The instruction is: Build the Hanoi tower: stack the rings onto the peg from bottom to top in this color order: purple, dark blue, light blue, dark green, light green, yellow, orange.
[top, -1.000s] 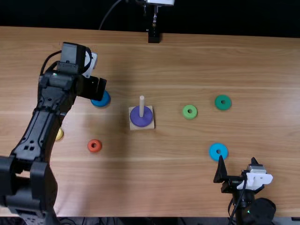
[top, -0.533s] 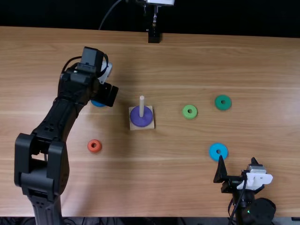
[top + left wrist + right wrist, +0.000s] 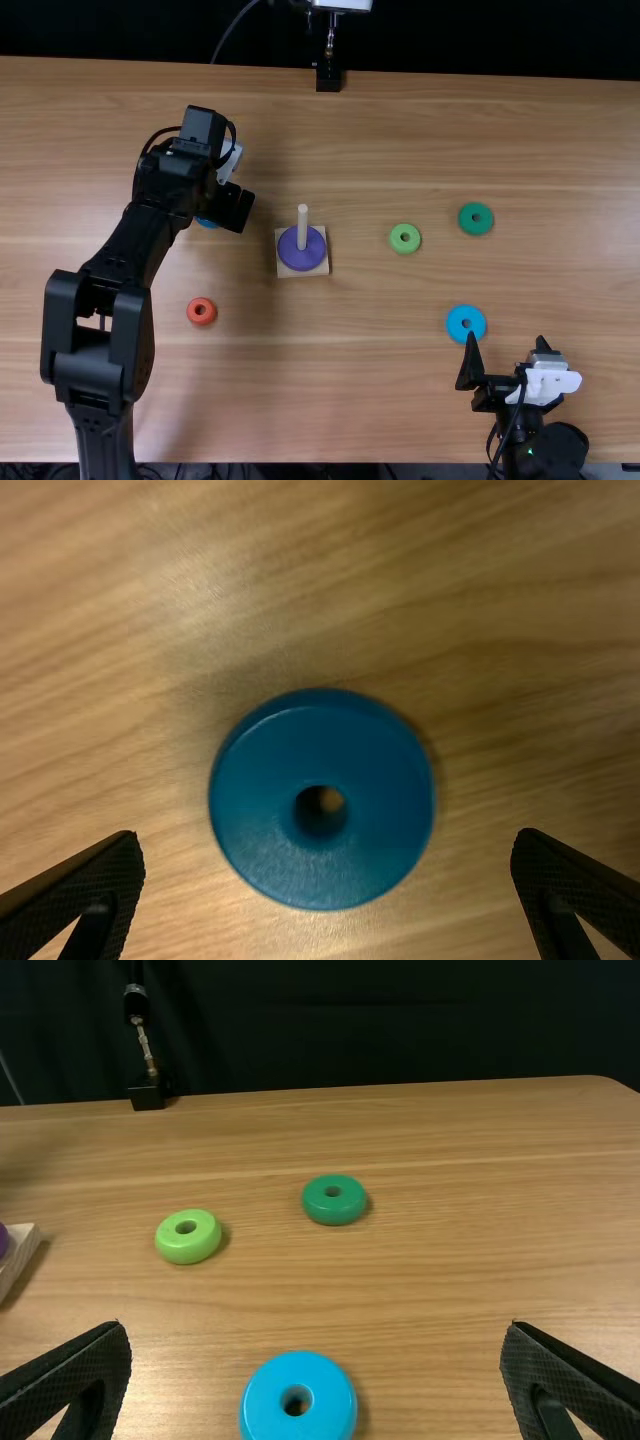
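My left gripper [image 3: 232, 207] hangs over the dark blue ring [image 3: 206, 222], left of the wooden base [image 3: 322, 268]. In the left wrist view the open left gripper [image 3: 328, 865] has its fingers wide apart, the dark blue ring [image 3: 260, 850] between and below them. The purple ring [image 3: 297, 257] lies on the base around the peg [image 3: 302, 225]. Light green [image 3: 404, 239], dark green [image 3: 476, 218] and light blue [image 3: 466, 323] rings lie to the right, the orange ring [image 3: 201, 311] at left. My right gripper [image 3: 500, 362] is at bottom right; in the right wrist view the right gripper [image 3: 316, 1350] is open and empty.
A dark stand [image 3: 328, 78] is at the table's far edge, beyond the peg. The left arm [image 3: 120, 260] stretches over the left part of the table [image 3: 400, 400].
My left gripper has moved right and slightly nearer, over the dark blue ring. A yellow ring near the left arm, seen a second ago, is now covered. The right arm has stayed still.
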